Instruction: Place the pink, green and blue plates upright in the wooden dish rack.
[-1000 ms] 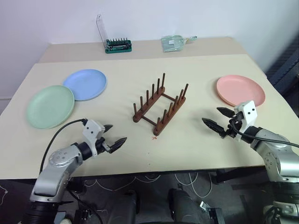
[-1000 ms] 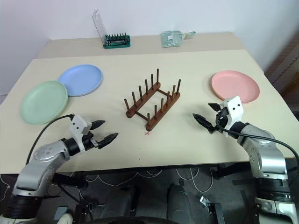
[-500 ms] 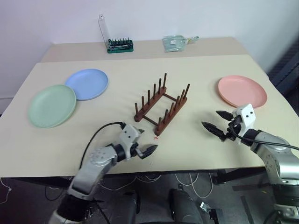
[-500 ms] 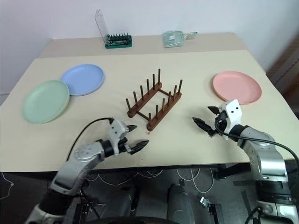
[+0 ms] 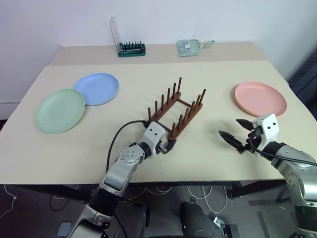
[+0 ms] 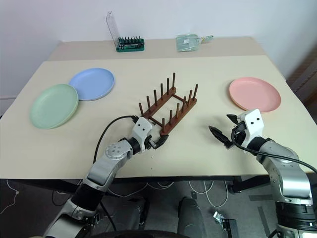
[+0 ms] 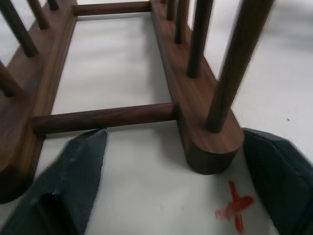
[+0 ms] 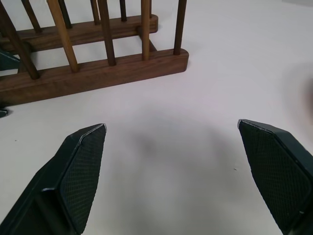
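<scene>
The wooden dish rack [image 5: 176,112] stands empty at the table's middle. The green plate [image 5: 60,110] and the blue plate [image 5: 97,89] lie flat at the far left, the blue one's edge tucked against the green. Over at the right, the pink plate [image 5: 260,98] also lies flat. My left gripper [image 5: 169,145] is open at the rack's near end. In the left wrist view its fingers [image 7: 73,181] straddle the end of one rail [image 7: 210,147], one finger inside under the crossbar. My right gripper [image 5: 230,127] hovers open and empty, in front of the pink plate and to the right of the rack.
A green tray of screwdriver bits [image 5: 131,48] with an upright clear lid and a clear plastic bag [image 5: 190,47] sit on the back table. A small red cross [image 7: 234,205] marks the tabletop by the rack's near corner. The table's front edge runs just below both grippers.
My left arm has swung right from the table's front left to the rack's near end, and its fingers now stand around a rail end. The right gripper has stayed put.
</scene>
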You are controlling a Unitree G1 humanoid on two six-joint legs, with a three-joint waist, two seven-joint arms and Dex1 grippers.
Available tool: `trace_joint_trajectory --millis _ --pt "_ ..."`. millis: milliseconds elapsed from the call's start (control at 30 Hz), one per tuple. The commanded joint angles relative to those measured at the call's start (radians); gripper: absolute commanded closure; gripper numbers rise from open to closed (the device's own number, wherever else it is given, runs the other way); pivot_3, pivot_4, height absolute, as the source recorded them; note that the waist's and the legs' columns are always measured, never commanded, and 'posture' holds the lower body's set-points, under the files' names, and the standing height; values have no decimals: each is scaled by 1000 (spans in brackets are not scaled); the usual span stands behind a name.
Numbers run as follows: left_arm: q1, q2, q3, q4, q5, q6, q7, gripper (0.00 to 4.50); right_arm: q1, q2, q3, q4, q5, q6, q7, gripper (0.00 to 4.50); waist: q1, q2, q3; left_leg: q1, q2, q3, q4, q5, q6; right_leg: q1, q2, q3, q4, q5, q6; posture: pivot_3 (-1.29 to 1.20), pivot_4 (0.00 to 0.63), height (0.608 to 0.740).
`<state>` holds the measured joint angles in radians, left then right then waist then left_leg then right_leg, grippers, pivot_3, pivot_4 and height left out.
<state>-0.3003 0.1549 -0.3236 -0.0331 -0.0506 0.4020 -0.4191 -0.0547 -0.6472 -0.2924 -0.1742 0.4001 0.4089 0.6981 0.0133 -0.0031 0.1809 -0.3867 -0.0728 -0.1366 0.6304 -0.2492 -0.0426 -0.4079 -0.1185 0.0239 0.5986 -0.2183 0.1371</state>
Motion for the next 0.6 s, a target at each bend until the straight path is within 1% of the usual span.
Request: trace_joint_trajectory --millis 33,100,167,267,333,433,533,600 --pt "8 -3 4 35 1 -1 -11 1812 5 11 -22 -46 16 -10 -18 0 0 0 0 0 0 0 0 0 0 0 0 0 0 0 0 0 150 740" --pt "7 -1 7 39 1 -5 -17 2841 10 14 -22 -50 18 -12 -22 0 0 0 0 0 0 0 0 0 0 0 0 0 0 0 0 0 150 740" --pt "8 6 14 40 0 -13 -24 3747 17 21 -16 -61 17 -12 -31 0 0 0 0 0 0 0 0 0 0 0 0 0 0 0 0 0 150 740" --pt "4 22 24 45 11 -26 -29 3758 20 36 -7 -58 11 -21 -40 0 -2 1 0 0 0 0 0 0 0 0 0 0 0 0 0 0 150 740" --pt "1 55 25 54 17 -57 -60 3758 17 49 1 -64 11 -20 -46 0 -3 1 0 0 0 0 0 0 0 0 0 0 0 0 0 0 150 740" --pt "-10 119 24 85 -4 -150 -176 3758 23 51 12 -63 10 -23 -35 0 -6 1 -1 1 1 0 -1 0 0 0 1 0 0 0 0 0 150 740" --pt "-32 178 33 108 -69 -261 -347 3758 29 55 22 -61 6 -26 -29 0 -7 1 -1 1 1 0 -1 0 0 0 1 0 0 0 0 0 150 740" --pt "-68 203 40 161 -93 -308 -431 3758 33 56 25 -59 4 -29 -26 0 -5 1 -1 1 1 0 -1 0 0 0 0 0 0 0 -1 0 150 740"
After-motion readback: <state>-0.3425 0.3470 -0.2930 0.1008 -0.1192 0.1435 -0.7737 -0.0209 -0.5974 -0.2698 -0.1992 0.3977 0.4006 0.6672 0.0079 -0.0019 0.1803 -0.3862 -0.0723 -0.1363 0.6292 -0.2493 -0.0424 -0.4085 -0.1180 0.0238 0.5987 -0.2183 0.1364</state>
